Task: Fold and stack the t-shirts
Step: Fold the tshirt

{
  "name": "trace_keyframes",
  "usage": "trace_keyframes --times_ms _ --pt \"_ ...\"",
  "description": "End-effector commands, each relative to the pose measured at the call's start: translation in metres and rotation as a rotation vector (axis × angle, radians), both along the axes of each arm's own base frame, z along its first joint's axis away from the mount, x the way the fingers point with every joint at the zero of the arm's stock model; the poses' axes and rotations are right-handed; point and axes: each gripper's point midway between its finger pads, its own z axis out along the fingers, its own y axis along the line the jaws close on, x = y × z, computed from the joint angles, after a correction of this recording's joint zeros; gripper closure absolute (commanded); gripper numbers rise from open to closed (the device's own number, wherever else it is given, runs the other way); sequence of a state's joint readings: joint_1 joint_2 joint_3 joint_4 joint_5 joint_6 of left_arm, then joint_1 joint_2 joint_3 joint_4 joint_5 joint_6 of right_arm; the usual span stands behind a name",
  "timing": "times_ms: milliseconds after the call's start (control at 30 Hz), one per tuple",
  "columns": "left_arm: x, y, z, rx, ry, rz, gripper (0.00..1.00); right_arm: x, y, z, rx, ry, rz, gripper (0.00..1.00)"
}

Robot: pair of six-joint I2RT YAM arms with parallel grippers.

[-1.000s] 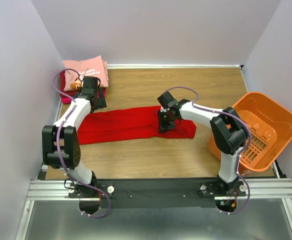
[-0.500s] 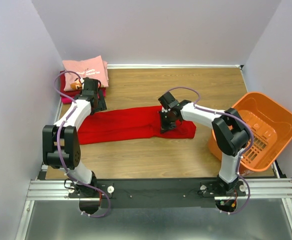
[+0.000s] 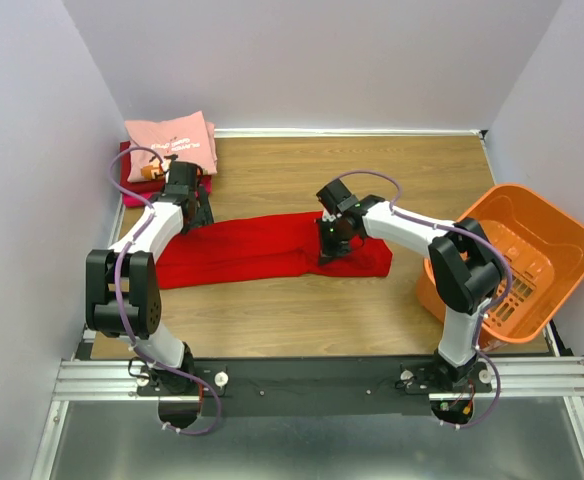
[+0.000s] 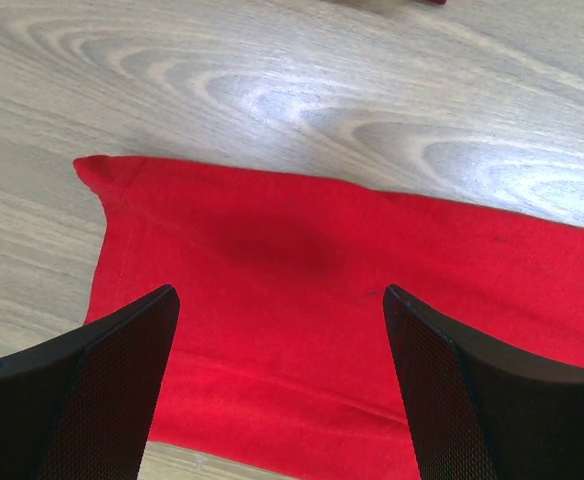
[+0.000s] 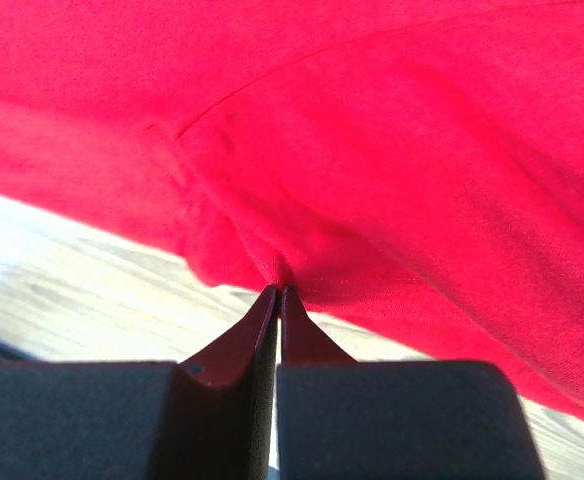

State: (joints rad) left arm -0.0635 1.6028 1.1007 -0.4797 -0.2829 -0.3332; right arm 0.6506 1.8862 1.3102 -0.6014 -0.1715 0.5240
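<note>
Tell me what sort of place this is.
Probably a robot test cell for laundry folding: a wooden tabletop boxed in by plain walls, arms bolted to a metal rail, plus a red t-shirt, a stack of folded t-shirts and an orange plastic basket.

Pale lilac walls [image 3: 322, 60] on three sides of a wood-grain tabletop [image 3: 372, 165]

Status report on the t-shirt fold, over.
Left tool open above the red t-shirt, left end. Right tool shut, pinching that shirt's edge. Pink t-shirt tops folded stack, far left. Orange basket beside shirt's right end.
</note>
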Motion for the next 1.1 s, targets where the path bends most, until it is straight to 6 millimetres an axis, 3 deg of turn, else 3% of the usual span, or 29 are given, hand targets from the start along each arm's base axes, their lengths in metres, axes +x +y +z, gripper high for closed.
trace_keyframes --times_ms 0,767,1067 --pt "-0.002 0.000 -0.001 -0.004 -0.005 -0.010 0.09 -0.006 0.012 0.025 0.075 0.022 0.014 0.90" --pt "-0.019 0.001 -0.006 -0.002 0.006 -0.012 0.09 -0.022 0.025 0.046 0.142 0.066 0.034 0.90" --pt "-0.024 0.001 -0.006 -0.001 0.004 -0.013 0.09 -0.024 0.030 0.045 0.147 0.079 0.040 0.90"
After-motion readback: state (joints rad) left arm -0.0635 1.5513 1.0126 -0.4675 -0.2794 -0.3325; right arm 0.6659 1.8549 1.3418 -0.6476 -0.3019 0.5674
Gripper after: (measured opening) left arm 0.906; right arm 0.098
